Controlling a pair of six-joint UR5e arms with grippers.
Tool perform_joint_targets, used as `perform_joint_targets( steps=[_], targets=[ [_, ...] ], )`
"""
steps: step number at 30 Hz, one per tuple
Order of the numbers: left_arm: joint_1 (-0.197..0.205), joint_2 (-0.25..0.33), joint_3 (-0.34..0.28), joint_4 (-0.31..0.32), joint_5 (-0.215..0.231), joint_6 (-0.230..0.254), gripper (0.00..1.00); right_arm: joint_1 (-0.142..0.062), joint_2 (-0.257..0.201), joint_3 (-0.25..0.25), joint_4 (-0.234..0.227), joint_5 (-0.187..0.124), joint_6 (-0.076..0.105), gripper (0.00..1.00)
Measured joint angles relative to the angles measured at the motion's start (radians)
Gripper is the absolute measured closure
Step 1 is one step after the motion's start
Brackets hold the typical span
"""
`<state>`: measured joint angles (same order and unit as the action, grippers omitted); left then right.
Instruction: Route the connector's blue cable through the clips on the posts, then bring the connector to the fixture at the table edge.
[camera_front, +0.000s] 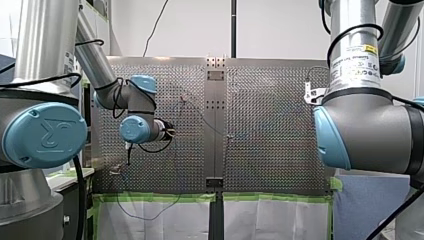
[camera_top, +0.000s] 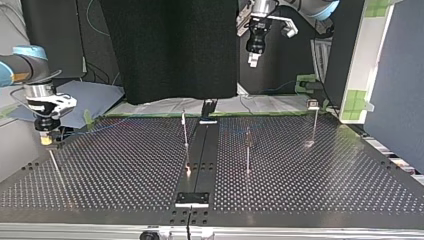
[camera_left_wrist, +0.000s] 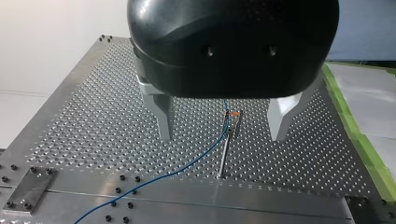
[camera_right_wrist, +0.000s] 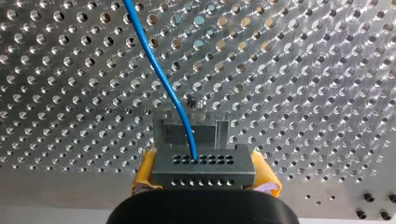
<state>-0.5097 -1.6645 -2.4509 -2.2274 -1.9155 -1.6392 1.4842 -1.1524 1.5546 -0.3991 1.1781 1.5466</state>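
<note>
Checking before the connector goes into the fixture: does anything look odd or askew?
Nothing stands out: the grey perforated connector block sits square between my right gripper's yellow pads, its blue cable unkinked, the grey metal fixture just ahead.

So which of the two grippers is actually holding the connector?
My right gripper: its yellow pads clamp the grey connector. My left gripper hangs open above a post, holding nothing.

Your connector (camera_right_wrist: 204, 169) — a grey block with two rows of holes — sits level in my right gripper (camera_right_wrist: 205, 173), low at the table's edge at the top view's left. The blue cable (camera_right_wrist: 161, 70) leaves an upper-row hole and curves away over the plate. You see it meet one upright post (camera_left_wrist: 225, 149) at its clip (camera_left_wrist: 233, 116).
</note>
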Motion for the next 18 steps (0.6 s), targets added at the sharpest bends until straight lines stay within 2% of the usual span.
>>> perform_joint_targets(
  steps=[6, 18],
  targets=[
    [-0.004, 0.0, 0.0, -0.004, -0.02, 0.011, 0.0, -0.016, 0.006, -0.007, 0.008, -0.026, -0.001, 1.0],
    [-0.01, 0.0, 0.0, -0.008, -0.027, 0.015, 0.0, -0.026, 0.011, -0.007, 0.014, -0.03, -0.004, 1.0]
  ],
)
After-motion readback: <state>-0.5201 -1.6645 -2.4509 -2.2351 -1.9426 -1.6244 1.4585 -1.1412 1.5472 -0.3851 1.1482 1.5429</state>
